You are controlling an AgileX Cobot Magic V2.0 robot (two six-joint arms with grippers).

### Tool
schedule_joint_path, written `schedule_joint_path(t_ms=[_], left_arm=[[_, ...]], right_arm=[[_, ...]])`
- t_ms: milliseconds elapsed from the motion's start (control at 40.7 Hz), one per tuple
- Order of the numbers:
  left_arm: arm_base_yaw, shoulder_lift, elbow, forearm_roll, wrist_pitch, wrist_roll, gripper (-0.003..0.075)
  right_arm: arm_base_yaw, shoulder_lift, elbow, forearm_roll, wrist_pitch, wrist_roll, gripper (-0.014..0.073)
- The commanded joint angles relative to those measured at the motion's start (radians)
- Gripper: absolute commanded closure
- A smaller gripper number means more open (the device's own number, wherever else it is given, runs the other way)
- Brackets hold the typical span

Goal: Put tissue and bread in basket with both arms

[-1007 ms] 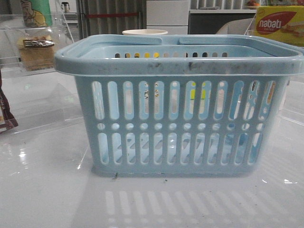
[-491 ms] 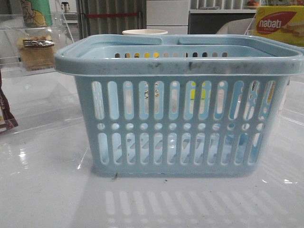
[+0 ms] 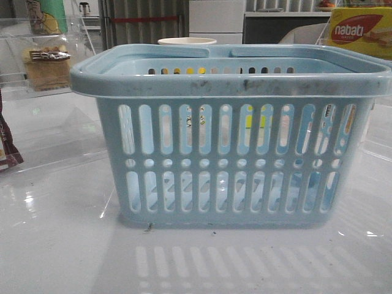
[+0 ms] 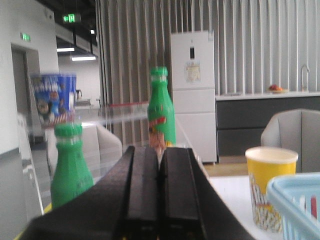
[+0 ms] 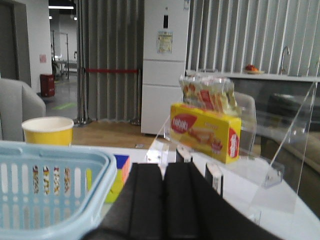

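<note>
The light-blue basket [image 3: 229, 138] stands mid-table in the front view; nothing clearly shows inside it. Its rim also shows in the left wrist view [image 4: 295, 197] and the right wrist view [image 5: 55, 170]. The bread [image 3: 46, 68], tan with a dark label, lies on a clear acrylic shelf at the far left. Two small near-black tissue packs [image 5: 214, 178] stand on a clear stand just beyond my right gripper. My left gripper [image 4: 159, 150] is shut and empty, left of the basket. My right gripper [image 5: 163, 167] is shut and empty, right of the basket. Neither arm shows in the front view.
A yellow nabati box [image 5: 205, 131] with snack bags on top of it sits on the right acrylic stand. A colour cube [image 5: 121, 172] lies beside the basket. A yellow paper cup [image 4: 270, 185] stands behind the basket. Two green bottles [image 4: 161, 112] stand at the left. A dark brown packet [image 3: 7, 147] is at the left edge.
</note>
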Motion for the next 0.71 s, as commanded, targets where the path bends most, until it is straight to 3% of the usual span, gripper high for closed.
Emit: schedule_joint_path(t_ms=[0, 270, 688], left_arm=[[0.003, 0.080, -0.150, -0.001, 0.023, -0.009, 0.0627], [0.003, 0.297, -0.423, -0.001, 0.343, -0.009, 0.0627], [0.003, 0.473, -0.397, -0.001, 0.548, -0.009, 0.0627]], right_arm=[[-0.005, 0.046, -0.156, -0.003, 0.010, -0.004, 0.0538], [-0.005, 0.270, -0.416, -0.003, 0.303, -0.004, 0.0538], [-0.005, 0.507, -0.427, -0.003, 0.512, -0.004, 0.0538]])
